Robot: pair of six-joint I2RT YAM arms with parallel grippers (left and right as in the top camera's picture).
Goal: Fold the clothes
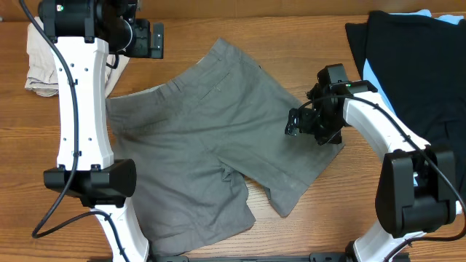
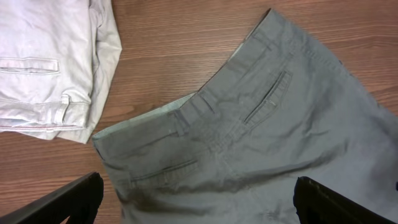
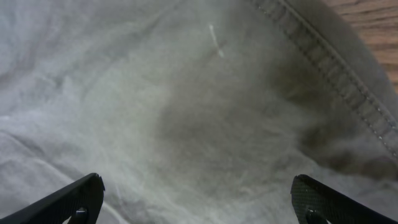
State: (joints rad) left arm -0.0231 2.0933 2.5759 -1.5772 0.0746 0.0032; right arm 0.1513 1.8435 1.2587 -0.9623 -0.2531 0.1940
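Note:
The grey shorts [image 1: 211, 138] lie spread out, back side up, in the middle of the table. In the left wrist view the shorts [image 2: 261, 143] show their waistband, belt loops and two slit pockets. My left gripper [image 1: 154, 40] hovers open above the table just beyond the waistband, nothing between its fingers [image 2: 68, 202]. My right gripper [image 1: 293, 124] hangs open, close over the right leg near its hem. The grey cloth [image 3: 186, 106] fills the right wrist view, and my right gripper [image 3: 196, 199] there touches nothing that I can see.
A folded beige garment [image 1: 40, 62] lies at the far left, also in the left wrist view [image 2: 43, 68]. A black garment [image 1: 415, 65] with light-blue cloth [image 1: 371, 73] under it covers the far right. Bare wooden table [image 1: 291, 29] shows between them.

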